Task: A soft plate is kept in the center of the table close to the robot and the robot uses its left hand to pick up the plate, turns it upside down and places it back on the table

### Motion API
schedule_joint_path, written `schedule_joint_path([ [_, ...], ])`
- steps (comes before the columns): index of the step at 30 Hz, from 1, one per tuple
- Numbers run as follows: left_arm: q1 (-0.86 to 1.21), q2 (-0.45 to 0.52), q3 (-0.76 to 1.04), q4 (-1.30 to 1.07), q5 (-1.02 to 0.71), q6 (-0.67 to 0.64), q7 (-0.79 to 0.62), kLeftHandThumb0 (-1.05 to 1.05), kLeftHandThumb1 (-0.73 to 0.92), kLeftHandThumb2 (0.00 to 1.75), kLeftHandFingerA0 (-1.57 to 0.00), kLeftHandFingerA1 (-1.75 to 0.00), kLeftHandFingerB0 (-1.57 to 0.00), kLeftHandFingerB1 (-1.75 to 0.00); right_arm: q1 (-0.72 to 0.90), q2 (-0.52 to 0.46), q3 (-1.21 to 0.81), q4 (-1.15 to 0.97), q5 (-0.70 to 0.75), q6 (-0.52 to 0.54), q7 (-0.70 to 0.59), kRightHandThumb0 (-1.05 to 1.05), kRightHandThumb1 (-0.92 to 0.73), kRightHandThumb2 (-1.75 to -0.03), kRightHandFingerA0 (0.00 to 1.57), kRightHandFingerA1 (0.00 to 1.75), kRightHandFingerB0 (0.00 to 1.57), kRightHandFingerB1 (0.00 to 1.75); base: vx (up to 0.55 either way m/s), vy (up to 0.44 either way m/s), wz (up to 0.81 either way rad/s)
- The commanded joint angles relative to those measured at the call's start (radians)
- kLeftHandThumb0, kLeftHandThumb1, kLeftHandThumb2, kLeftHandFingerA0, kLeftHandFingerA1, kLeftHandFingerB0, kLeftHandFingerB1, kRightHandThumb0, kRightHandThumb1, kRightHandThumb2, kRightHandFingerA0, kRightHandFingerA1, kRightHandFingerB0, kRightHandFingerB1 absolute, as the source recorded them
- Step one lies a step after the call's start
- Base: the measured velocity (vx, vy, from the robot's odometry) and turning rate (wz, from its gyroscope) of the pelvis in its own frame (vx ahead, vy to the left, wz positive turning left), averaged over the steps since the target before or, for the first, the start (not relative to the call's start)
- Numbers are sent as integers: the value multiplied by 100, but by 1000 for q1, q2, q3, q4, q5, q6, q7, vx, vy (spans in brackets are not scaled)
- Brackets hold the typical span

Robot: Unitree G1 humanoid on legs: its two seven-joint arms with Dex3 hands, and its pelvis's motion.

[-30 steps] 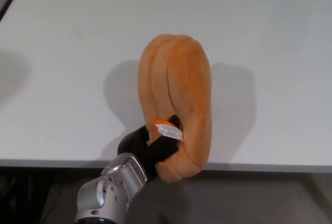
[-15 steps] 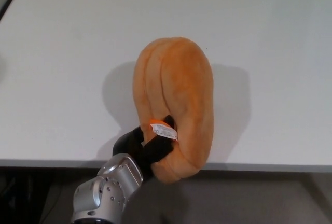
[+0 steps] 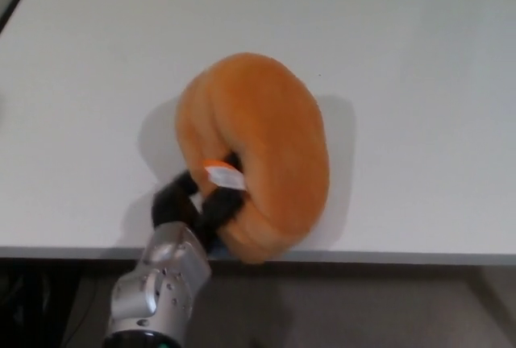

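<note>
Head view: soft orange plate (image 3: 262, 151) held tilted on edge over table's near-centre, lower rim at the near edge, underside bulge facing right. White tag (image 3: 224, 176) on rim. Left hand (image 3: 200, 201) pinches rim beside tag, black fingers clamped on fabric; silver wrist (image 3: 157, 287) below. White table (image 3: 419, 58), shadows either side of plate.

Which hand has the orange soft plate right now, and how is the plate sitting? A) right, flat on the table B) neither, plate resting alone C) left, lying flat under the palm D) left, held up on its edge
D: the left robot hand comes in from the lower left with its black fingers clamped on the rim of the orange soft plate, which stands tilted on edge over the white table.
</note>
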Motion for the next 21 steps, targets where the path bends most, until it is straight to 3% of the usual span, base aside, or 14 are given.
schedule_joint_path([
  [1,0,123,-80,-5,174,-161,-49,-105,84,67,-20,-107,-15,-95,1,-19,-17,5,11,1,21,-69,-69,-103,28,61,4,33,0,0,0],
  [2,1,129,-85,-1,173,-166,-54,-105,84,67,-21,-109,-19,-98,2,-18,-18,3,10,3,18,-68,-70,-103,28,61,4,34,0,0,0],
  [3,7,136,-93,-5,170,-167,-63,-105,61,117,-39,-96,-24,-83,1,-14,-20,5,9,-3,17,-68,-70,-103,28,61,4,34,0,0,0],
  [5,16,151,-110,-17,170,-146,-81,-104,59,114,-33,-94,-21,-81,-7,-12,-22,27,1,-30,26,-70,-70,-103,29,61,4,34,0,0,0],
  [6,21,165,-122,-21,169,-126,-106,-105,81,67,-13,-105,-11,-89,-11,-10,-23,35,4,-36,34,-69,-69,-103,29,62,3,35,0,0,0],
  [9,21,188,-135,-30,155,-73,-145,-105,79,71,0,-103,0,-89,-8,-11,-24,33,12,-36,46,-73,-70,-103,30,62,5,31,0,0,0],
  [10,20,206,-152,-46,152,-21,-175,-105,80,73,0,-64,0,-50,2,-14,-23,14,22,-19,51,-74,-69,-103,30,63,5,30,0,0,0],
  [11,20,219,-168,-56,153,0,-202,-105,80,73,0,-64,0,-50,10,-15,-25,-3,28,-9,53,-74,-69,-103,30,63,5,30,0,0,0],
  [12,18,229,-180,-56,163,-1,-211,-105,80,78,0,-39,0,-20,6,-17,-24,2,25,-10,55,-71,-85,-67,28,55,7,25,0,0,0],
  [13,12,242,-197,-60,176,10,-220,-105,75,80,0,-23,0,-2,-3,-19,-24,15,22,-20,61,-73,-69,-102,24,59,6,30,0,0,0],
  [17,-8,279,-234,-81,189,72,-260,-105,78,82,0,-23,0,0,0,-19,-27,-4,27,-16,64,-73,-87,-67,30,56,9,26,0,0,0],
  [18,-15,299,-254,-91,199,103,-279,-105,81,75,0,-12,0,0,5,-19,-28,-14,33,-3,63,-74,-70,-104,28,61,4,33,0,0,0],
  [20,-25,322,-273,-109,197,145,-307,-105,80,82,0,-17,0,0,5,-19,-29,-17,30,-2,63,-72,-87,-67,30,55,9,25,0,0,0],
  [21,-34,340,-288,-117,199,174,-333,-105,81,77,0,-17,0,0,2,-19,-29,-15,23,-7,59,-75,-70,-104,27,60,5,33,0,0,0],
])
